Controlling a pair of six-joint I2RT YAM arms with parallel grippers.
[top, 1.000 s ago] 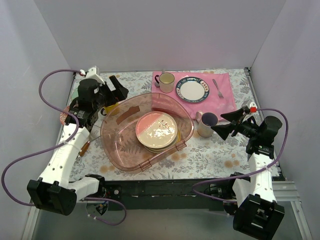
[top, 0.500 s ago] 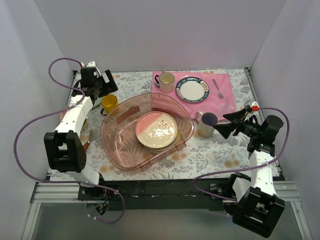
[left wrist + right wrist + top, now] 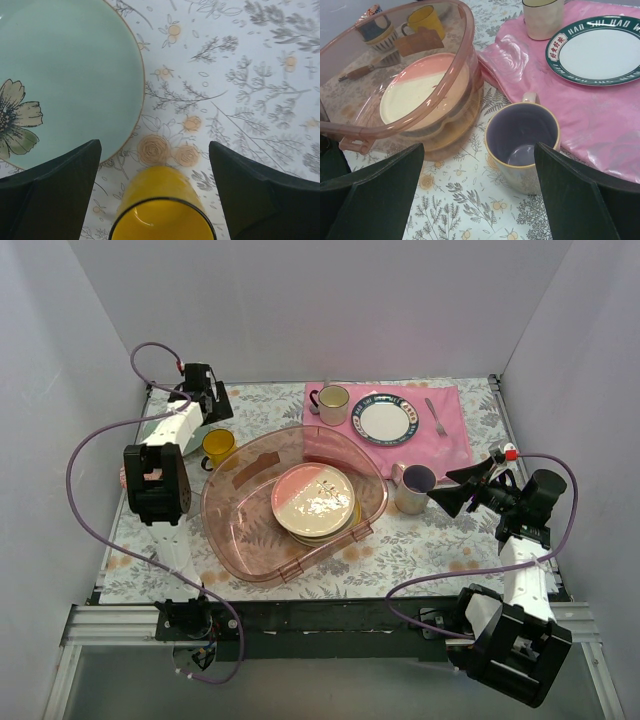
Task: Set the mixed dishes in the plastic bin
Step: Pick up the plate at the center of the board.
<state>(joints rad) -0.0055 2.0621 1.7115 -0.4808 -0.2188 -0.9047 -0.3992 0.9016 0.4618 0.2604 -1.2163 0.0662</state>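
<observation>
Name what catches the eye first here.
The big pink bin fills the middle, with stacked plates inside. The open left claw hovers over a yellow mug beside a mint plate; the open right claw faces a grey mug.

Overhead, close wrists; yellow mug (image 3: 218, 445) shared

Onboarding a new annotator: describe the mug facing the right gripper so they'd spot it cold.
Start at the big translucent pink bin mid-table. Just off its right side, by the pink cloth's near edge, stands the mug. It's grey with a muted purple inside, unlike the cream mug and the yellow mug.
</observation>
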